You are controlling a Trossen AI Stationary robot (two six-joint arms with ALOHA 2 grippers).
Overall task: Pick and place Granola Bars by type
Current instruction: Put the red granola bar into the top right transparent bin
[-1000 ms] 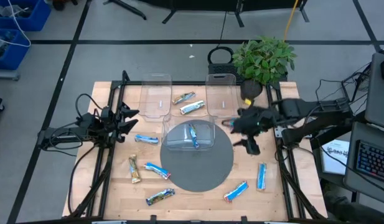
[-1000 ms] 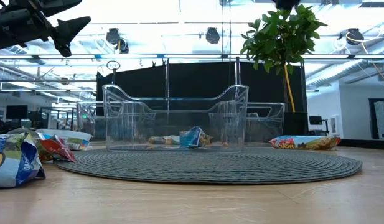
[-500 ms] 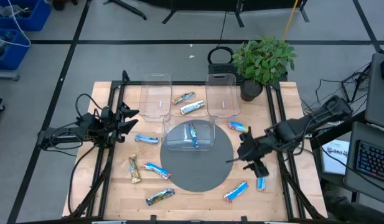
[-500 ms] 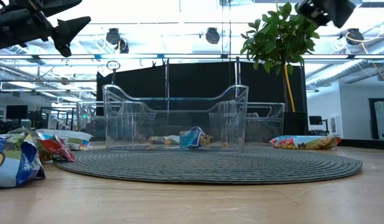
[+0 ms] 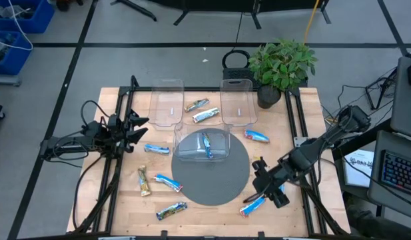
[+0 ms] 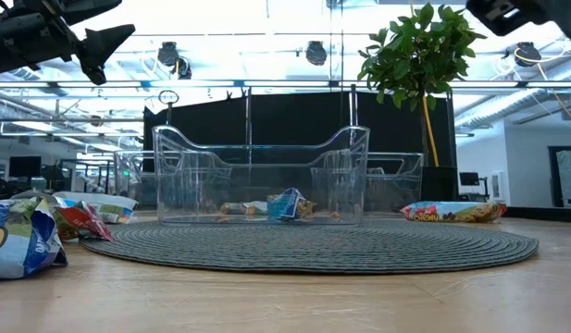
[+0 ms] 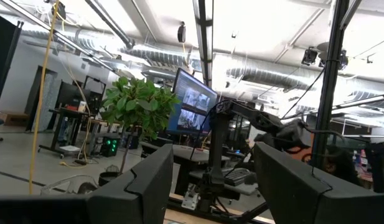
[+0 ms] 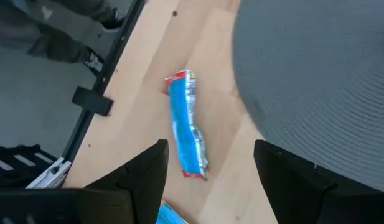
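Several foil-wrapped granola bars lie flat on the wooden table: a bright blue one [image 5: 253,205] near the front right, one [image 5: 257,137] right of the mat, two [image 5: 201,110] between the far bins, and several [image 5: 156,149] on the left. One bar [image 5: 206,145] lies in the clear bin [image 5: 202,155] on the round grey mat [image 5: 218,180]. My right gripper [image 5: 260,191] is open and empty above the front-right bar [image 8: 187,134], which shows between its fingers. My left gripper [image 5: 137,127] is open and empty at the table's left edge.
Two more clear bins [image 5: 166,107] [image 5: 236,103] stand at the far side. A potted plant [image 5: 280,63] stands at the far right corner. Another blue bar [image 5: 280,195] lies partly under my right arm. Dark frame rails [image 5: 305,187] run along the table's left and right sides.
My right gripper has travelled from beside the far right bin toward the table's near edge, past the mat's right side, and now points at the front-right blue bar. The bars have not moved.
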